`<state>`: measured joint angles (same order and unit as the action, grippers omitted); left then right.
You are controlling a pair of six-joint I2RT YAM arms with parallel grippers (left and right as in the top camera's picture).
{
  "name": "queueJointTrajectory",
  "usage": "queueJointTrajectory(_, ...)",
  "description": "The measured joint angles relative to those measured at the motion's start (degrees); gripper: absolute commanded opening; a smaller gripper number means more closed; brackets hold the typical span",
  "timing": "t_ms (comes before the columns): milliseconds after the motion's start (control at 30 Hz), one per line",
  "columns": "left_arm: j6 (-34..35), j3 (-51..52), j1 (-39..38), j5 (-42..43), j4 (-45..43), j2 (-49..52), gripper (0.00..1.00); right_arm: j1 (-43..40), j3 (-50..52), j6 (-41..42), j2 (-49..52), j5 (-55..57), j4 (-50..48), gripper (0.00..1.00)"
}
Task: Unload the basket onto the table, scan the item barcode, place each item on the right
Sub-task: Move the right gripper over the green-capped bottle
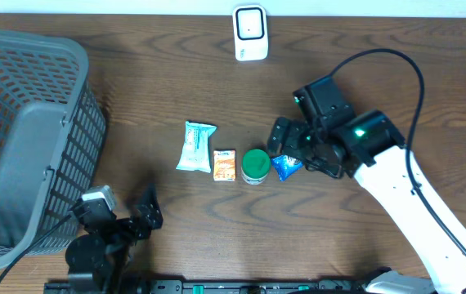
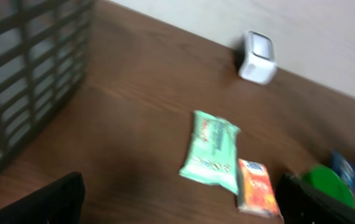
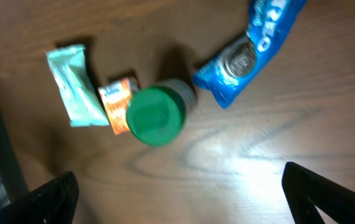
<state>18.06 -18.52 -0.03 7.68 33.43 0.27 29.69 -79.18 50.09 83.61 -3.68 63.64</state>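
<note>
Lying at the right end of a row across the middle of the brown wooden table (image 1: 135,98): crinkled blue foil snack packet (image 1: 286,167), judged the item to scan; just beside it, round jar with green lid (image 1: 256,165), then small orange carton (image 1: 225,164), then mint-green soft packet (image 1: 195,145); packet's long axis, by the wrist view, slanted across the line between the fingers, so a wrist turn looks needed; right gripper (image 3: 190,202) hovers close over the packet, jaws spread wide, holding nothing; plainly the nearer arm, reaching in from the near right corner; left gripper (image 2: 180,205) parked well above the table by the near edge, jaws wide, empty; white boxy barcode scanner (image 1: 250,33) at the far edge.
</note>
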Motion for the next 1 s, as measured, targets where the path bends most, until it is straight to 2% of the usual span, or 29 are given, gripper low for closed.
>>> queueJointTrajectory(233, 2.5, 8.5, 0.0, -3.7, -14.5, 0.0, 0.98, 1.3, -0.2, 1.5, 1.2, 3.5, -4.2, 0.99)
queueJointTrajectory(333, 2.5, 11.4, 0.0, -4.1, -17.4, 0.0, 0.98, 3.6, -0.2, 1.6, 1.2, 5.2, -4.3, 0.99)
queueJointTrajectory(533, 2.5, 12.3, 0.0, -4.2, -18.4, 0.2, 0.98, 8.3, -0.3, 5.2, 1.8, 9.1, -4.3, 0.99)
queueJointTrajectory(767, 2.2, 12.3, 0.0, -3.9, -18.4, 0.2, 0.98, 8.6, -0.5, 13.3, 8.5, 5.0, -3.1, 0.99)
queueJointTrajectory(1000, -3.8, 12.5, 0.0, 0.2, -19.1, 0.2, 0.98, 8.6, -0.5, 17.7, 14.5, 1.3, -3.6, 0.99)
